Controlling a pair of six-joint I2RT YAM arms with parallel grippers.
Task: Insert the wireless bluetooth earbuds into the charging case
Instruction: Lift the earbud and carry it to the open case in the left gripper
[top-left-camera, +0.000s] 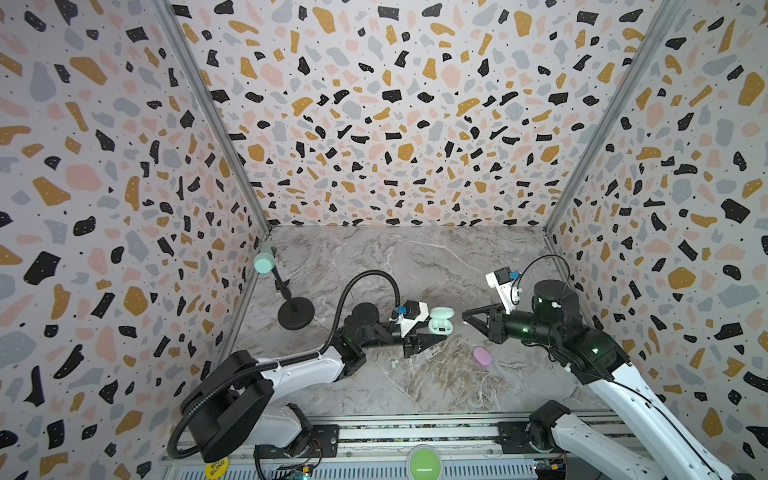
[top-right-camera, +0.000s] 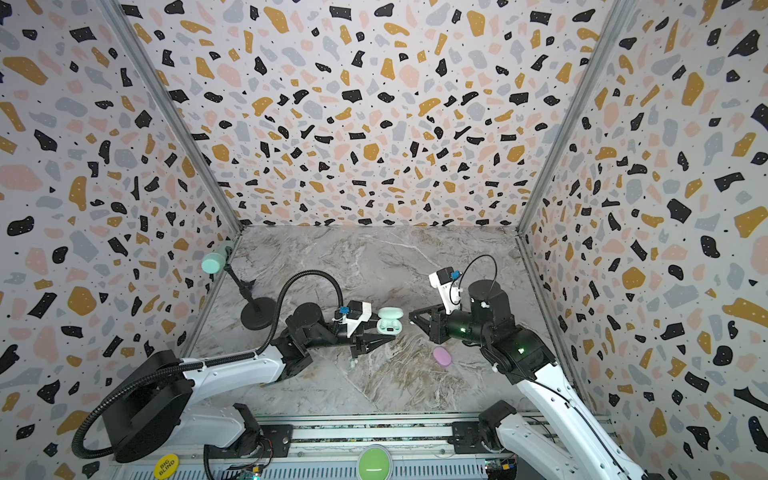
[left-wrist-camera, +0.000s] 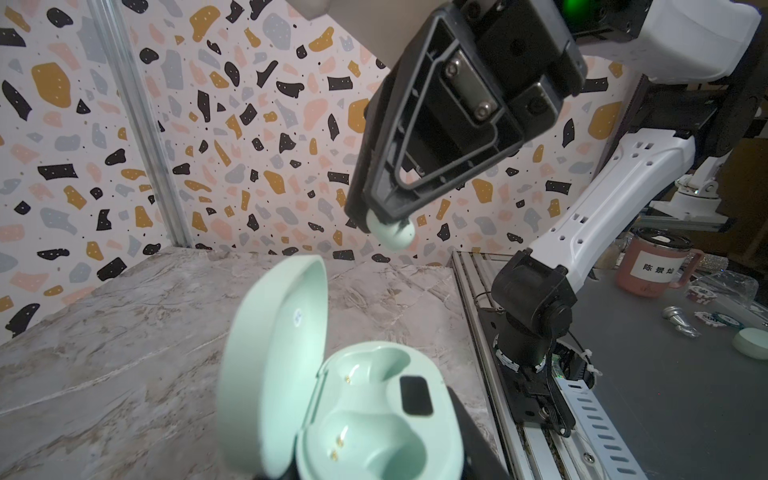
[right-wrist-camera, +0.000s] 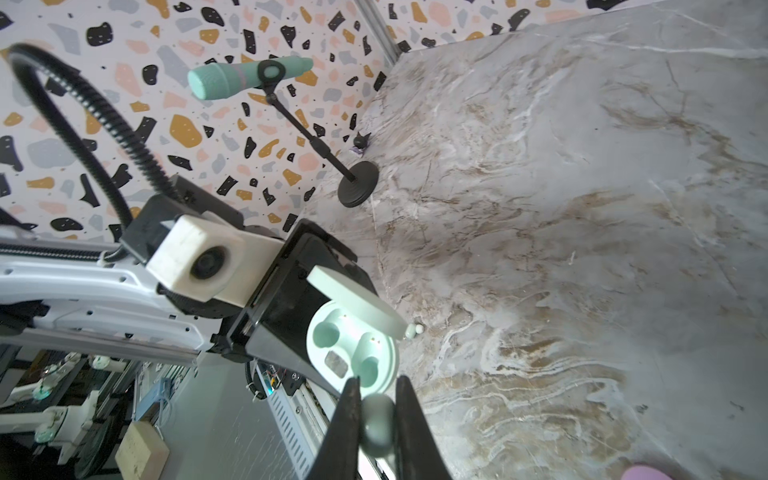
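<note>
**A:** Looking at a grey marble bench (top-left-camera: 415, 257), terrazzo walls (top-left-camera: 395, 124) all round. Toward the front edge, right of centre, a shut lilac case (top-left-camera: 482, 356); left of it, a loose pale bud (top-left-camera: 394, 363).

**B:** Yep. Mid-bench: left gripper (top-left-camera: 434, 334) clamped on the open mint case (top-left-camera: 440, 322), right gripper (right-wrist-camera: 376, 390) levelled at it, pinching a mint earbud (right-wrist-camera: 376, 424). Mic stand (top-left-camera: 295, 313) by the left wall.
</note>
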